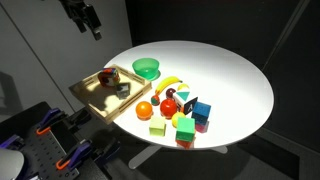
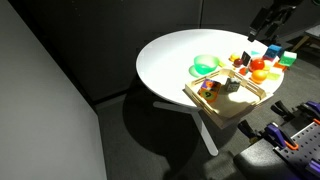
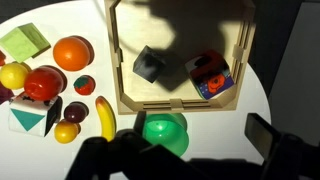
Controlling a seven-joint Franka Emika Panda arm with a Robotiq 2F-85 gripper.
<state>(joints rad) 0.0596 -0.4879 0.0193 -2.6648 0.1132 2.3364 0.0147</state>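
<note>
While high over the wooden tray [image 3: 180, 102] — gripper [image 1: 93, 31], fingers [image 3: 262, 135] apart — green bowl [image 3: 163, 133] nearby

Both exterior views look down obliquely from opposite sides; the wrist view stares straight down (close) at the shared tabletop [image 3: 262, 75].

The black two-fingered gripper [image 1: 88, 22] hangs high at eleven o'clock in an exterior view, pointing downward, its jaws spread wide apart and empty.
</note>
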